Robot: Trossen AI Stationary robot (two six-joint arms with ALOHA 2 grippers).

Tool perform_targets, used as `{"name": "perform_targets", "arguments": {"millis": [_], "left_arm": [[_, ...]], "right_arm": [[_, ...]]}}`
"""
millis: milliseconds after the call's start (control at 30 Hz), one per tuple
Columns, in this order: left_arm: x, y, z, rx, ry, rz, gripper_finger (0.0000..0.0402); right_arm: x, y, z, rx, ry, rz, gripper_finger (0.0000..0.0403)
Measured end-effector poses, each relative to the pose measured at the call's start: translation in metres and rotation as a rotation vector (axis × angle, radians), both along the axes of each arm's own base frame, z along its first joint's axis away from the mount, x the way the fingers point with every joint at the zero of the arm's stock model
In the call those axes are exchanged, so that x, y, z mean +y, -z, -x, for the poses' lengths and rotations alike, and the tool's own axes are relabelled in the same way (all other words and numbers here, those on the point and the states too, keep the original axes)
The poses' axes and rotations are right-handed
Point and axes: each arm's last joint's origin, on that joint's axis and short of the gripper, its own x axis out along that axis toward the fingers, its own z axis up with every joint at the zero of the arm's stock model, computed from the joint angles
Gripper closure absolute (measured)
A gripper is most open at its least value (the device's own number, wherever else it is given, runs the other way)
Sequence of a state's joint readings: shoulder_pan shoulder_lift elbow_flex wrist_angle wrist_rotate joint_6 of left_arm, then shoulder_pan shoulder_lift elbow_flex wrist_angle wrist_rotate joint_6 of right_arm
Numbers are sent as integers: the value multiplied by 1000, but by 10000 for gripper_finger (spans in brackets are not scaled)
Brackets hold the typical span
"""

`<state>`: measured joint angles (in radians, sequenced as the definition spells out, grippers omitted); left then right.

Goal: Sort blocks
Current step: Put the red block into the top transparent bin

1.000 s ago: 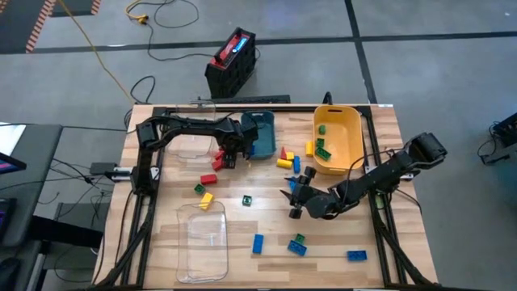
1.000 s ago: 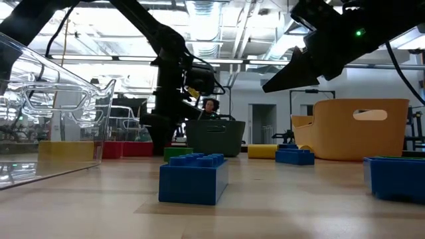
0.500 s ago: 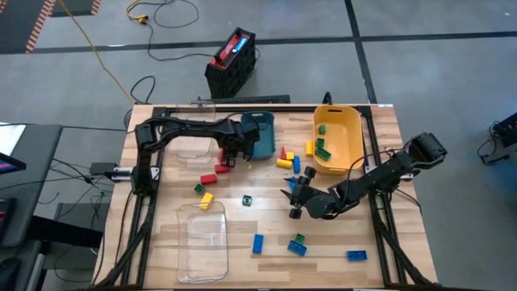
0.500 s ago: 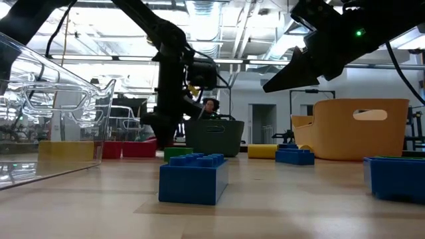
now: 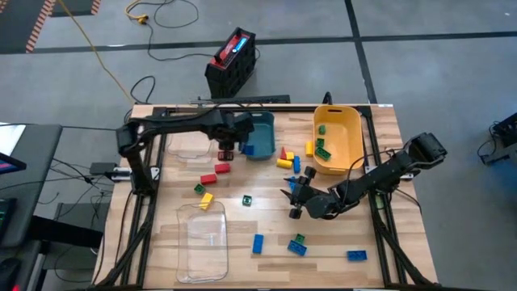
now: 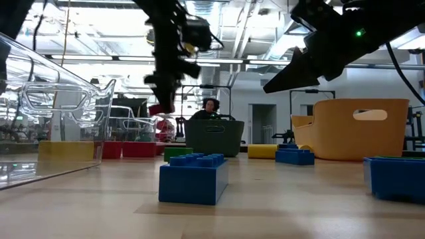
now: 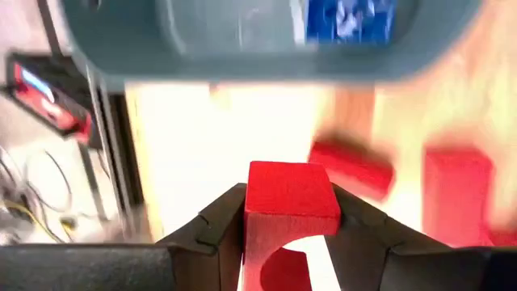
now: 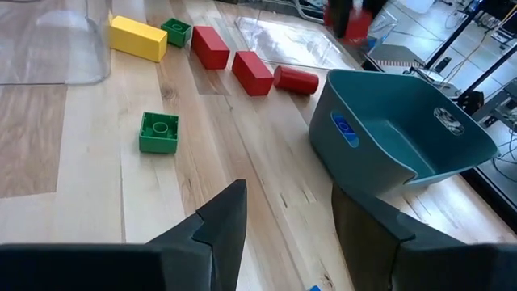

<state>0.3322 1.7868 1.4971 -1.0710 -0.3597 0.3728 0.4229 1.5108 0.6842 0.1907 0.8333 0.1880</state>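
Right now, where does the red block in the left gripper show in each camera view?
High view: red block beside the teal bin.
Low view: lifted, left of the bin.
Left wrist view: between the fingers, bin beyond.
Right wrist view: blurred, behind the bin.

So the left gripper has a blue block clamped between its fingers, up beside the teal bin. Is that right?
Not quite: the block is red, not blue, as the left wrist view shows. The left gripper does have it clamped between its fingers, up beside the teal bin.
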Motion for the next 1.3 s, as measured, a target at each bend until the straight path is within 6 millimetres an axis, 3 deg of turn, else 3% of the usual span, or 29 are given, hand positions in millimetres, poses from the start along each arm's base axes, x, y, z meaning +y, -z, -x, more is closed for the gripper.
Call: {"name": "perform_targets", "arguments": {"millis": [200, 333, 467, 633, 867, 1100, 1300], "left_arm": [[2, -41, 35, -127, -157, -11, 263], [23, -48, 57, -127, -309, -14, 263], [49, -37, 76, -117, -438, 42, 263], [78, -3, 102, -79, -538, 84, 263], [113, 23, 137, -147, -696, 69, 263], [112, 50, 160, -108, -780, 174, 254], [110, 44, 153, -121, -740, 170, 207]], "right_arm": [[0, 0, 0, -1, 6, -9, 212], [1, 0, 1, -1, 2, -10, 212], [6, 1, 3, -7, -19, -33, 212], [12, 1, 5, -14, -33, -49, 212], [11, 1, 4, -15, -28, -52, 212], [11, 1, 4, -13, -30, -49, 212], [9, 1, 3, -11, -26, -45, 212]]}}
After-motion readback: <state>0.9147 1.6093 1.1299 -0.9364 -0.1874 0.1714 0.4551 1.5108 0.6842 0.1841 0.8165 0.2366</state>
